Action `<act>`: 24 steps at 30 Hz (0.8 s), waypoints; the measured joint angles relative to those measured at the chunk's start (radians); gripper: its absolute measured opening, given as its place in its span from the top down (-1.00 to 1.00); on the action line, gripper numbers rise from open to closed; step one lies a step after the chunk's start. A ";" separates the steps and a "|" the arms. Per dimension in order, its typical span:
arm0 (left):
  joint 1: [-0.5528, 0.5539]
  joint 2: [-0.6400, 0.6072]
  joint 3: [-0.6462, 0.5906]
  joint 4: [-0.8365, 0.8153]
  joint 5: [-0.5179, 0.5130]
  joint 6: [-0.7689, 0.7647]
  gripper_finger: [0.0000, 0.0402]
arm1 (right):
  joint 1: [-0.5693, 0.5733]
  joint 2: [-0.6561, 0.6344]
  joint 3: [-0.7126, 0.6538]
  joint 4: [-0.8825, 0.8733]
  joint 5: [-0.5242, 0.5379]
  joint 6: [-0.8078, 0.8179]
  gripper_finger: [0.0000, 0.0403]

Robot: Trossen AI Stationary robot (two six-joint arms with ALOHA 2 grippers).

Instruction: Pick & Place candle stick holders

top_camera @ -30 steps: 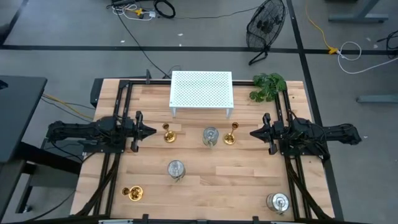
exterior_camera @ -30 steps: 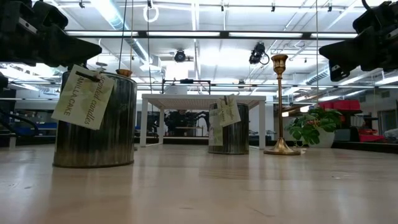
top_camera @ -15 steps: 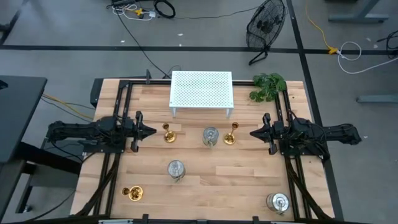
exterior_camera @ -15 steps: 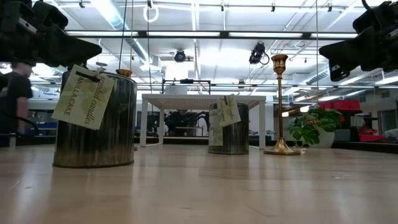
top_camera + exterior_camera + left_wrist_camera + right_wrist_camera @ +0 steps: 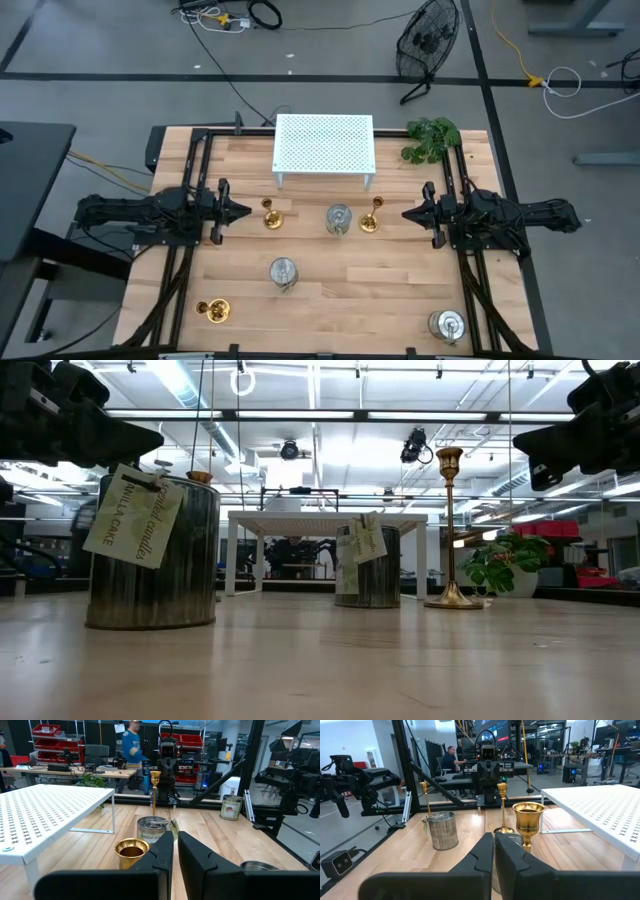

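Tabletop [image 5: 330, 290] of pale wooden planks seen from above, two dark arms facing each other across its middle. At nine o'clock, the left claw [image 5: 240, 211] hovers with fingers nearly closed, holding nothing. Just beside it stands a gold round-based candle stick holder [image 5: 271, 216]; another gold one [image 5: 213, 311] sits at seven o'clock. A squat silver can-like holder [image 5: 284, 271] rests near centre, a second [image 5: 339, 219] just above it, then a third gold holder [image 5: 371, 217]. At twelve o'clock stands a white perforated rack [image 5: 323, 145]. At three o'clock, the right claw [image 5: 408, 214] hovers, narrow and empty. The last silver holder [image 5: 447, 325] sits at five o'clock.
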 joint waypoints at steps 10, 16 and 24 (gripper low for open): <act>0.000 0.000 0.000 0.000 0.000 0.000 0.84 | 0.000 0.000 0.000 0.000 0.000 0.000 0.89; 0.000 0.000 0.000 0.000 0.000 0.000 0.84 | 0.000 0.000 0.000 0.000 0.002 -0.014 0.89; 0.000 0.000 0.000 0.000 0.000 0.000 0.84 | 0.000 0.000 0.000 0.002 0.027 -0.137 0.89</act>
